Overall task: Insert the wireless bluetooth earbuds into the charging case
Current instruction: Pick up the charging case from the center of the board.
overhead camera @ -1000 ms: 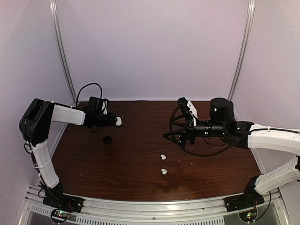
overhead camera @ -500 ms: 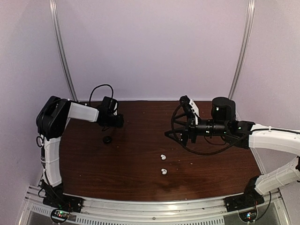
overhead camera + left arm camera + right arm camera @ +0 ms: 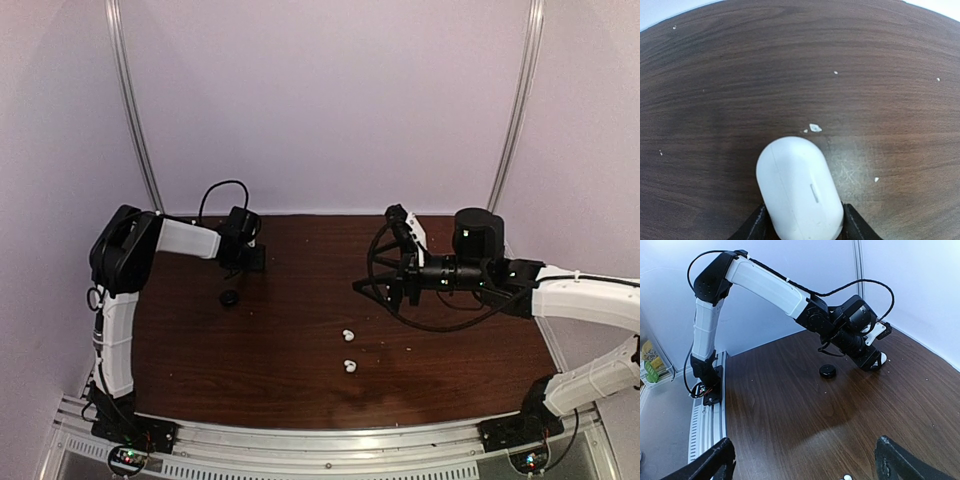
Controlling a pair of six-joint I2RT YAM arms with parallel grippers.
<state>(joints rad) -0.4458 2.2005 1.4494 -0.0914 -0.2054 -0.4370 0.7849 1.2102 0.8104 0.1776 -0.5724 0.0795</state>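
Top external view, read from left to right: the left arm (image 3: 160, 238) reaches across the back-left part of the dark wooden table (image 3: 300, 395), and its left gripper (image 3: 800, 222) sits low over the surface there. In the left wrist view the two black fingers (image 3: 756, 229) press against either side of the white charging case (image 3: 799, 192), so the pincer is clamped on the case, whose rounded end points away from the camera over the tabletop. The case itself is hidden in the overhead view; the right wrist view shows only a white sliver of it at the gripper's tip. Just nearer than that gripper lies a small black round object (image 3: 229, 298), apart from it. Toward the middle of the table, on its near half, lie the two white earbuds (image 3: 348, 334), one just behind the other, loose and well apart from the case. To their right and slightly farther back, the right gripper (image 3: 804, 455) is held with its jaws spread wide and nothing between them, aimed toward the left arm.
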